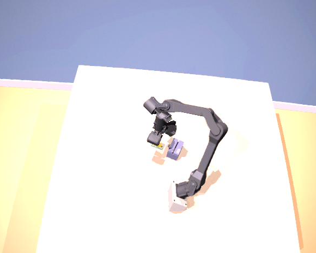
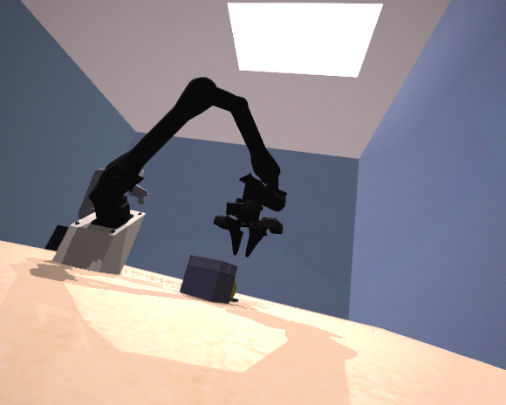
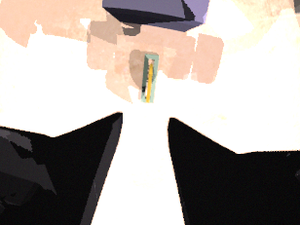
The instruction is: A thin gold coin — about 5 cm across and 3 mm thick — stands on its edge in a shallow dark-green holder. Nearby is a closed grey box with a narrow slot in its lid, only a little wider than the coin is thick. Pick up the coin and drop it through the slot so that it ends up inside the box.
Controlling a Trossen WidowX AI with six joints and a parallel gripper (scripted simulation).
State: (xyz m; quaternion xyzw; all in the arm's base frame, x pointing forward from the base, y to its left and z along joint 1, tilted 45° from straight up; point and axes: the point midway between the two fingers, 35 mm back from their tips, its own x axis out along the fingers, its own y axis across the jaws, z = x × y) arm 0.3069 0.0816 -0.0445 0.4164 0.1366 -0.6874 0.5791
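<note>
The gold coin [image 1: 160, 145] [image 3: 149, 83] stands on edge in its dark-green holder [image 1: 153, 145] [image 3: 154, 60] on the white table. The grey box [image 1: 172, 156] [image 2: 208, 279] with the slot in its lid stands just beside it. In the exterior view only a sliver of the coin [image 2: 234, 289] shows behind the box. My gripper [image 1: 155, 141] [image 2: 242, 253] [image 3: 145, 120] hangs above the coin, pointing down. Its fingers stand partly apart with nothing between them. In the wrist view the coin lies edge-on just ahead of the fingertips.
The arm's grey base block [image 1: 176, 203] [image 2: 97, 244] stands on the table nearer the front edge, and the arm arches over from it. The white table [image 1: 98, 163] ends in edges on the left and right, with orange floor beyond.
</note>
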